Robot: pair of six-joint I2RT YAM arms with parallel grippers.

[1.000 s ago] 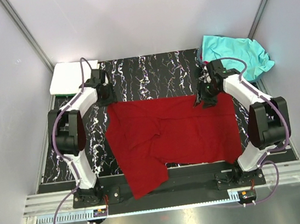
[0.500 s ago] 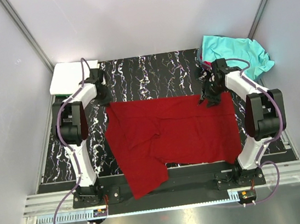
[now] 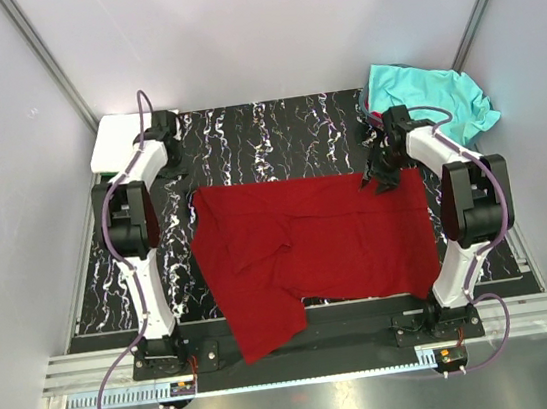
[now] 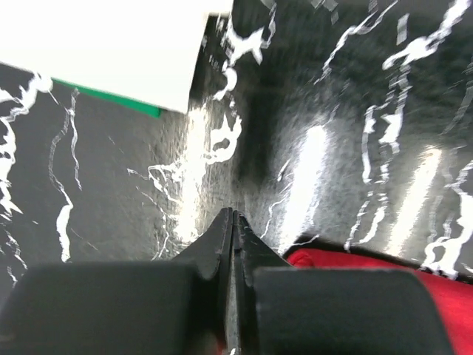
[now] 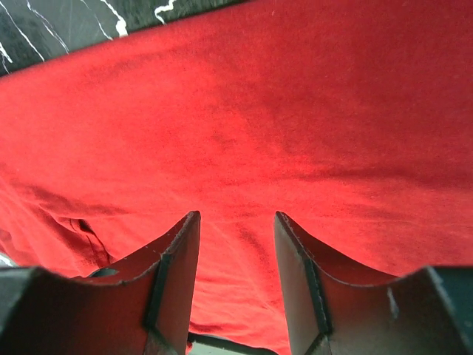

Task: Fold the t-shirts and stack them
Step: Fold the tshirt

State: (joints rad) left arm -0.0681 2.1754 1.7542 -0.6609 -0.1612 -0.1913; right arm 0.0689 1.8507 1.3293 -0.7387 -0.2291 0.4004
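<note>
**Inspector:** Report the left claw.

**Operator:** My left claw point(image 4: 232, 214) is closed, with its two fingers pressed flat together tip to tip. I see nothing pinched between them. It hangs over the black marbled mat point(image 3: 275, 139) at the far left, between the folded stack and the far left corner of the dark red t-shirt point(image 3: 320, 249). In the wrist view the red edge lies just beside the tips, on their right, and is not in the grip.

**Inspector:** And the right claw?

**Operator:** My right claw point(image 5: 236, 216) stands with its fingers apart and a clear gap between them. Red cloth fills the view under that gap. The claw sits at the shirt's far right edge. I cannot tell whether the fingertips touch the cloth.

**Inspector:** Where do the shirts lie?

**Operator:** The dark red one is spread across the middle of the mat. It is mostly flat, with creases left of centre, and its near left part reaches past the mat's near edge. The turquoise t-shirt point(image 3: 432, 103) is crumpled at the far right corner, just behind my right claw and partly off the mat. The white folded t-shirt point(image 4: 103, 37) sits at the far left corner. The green folded t-shirt point(image 4: 122, 101) is under it, with only a thin edge showing.
</note>
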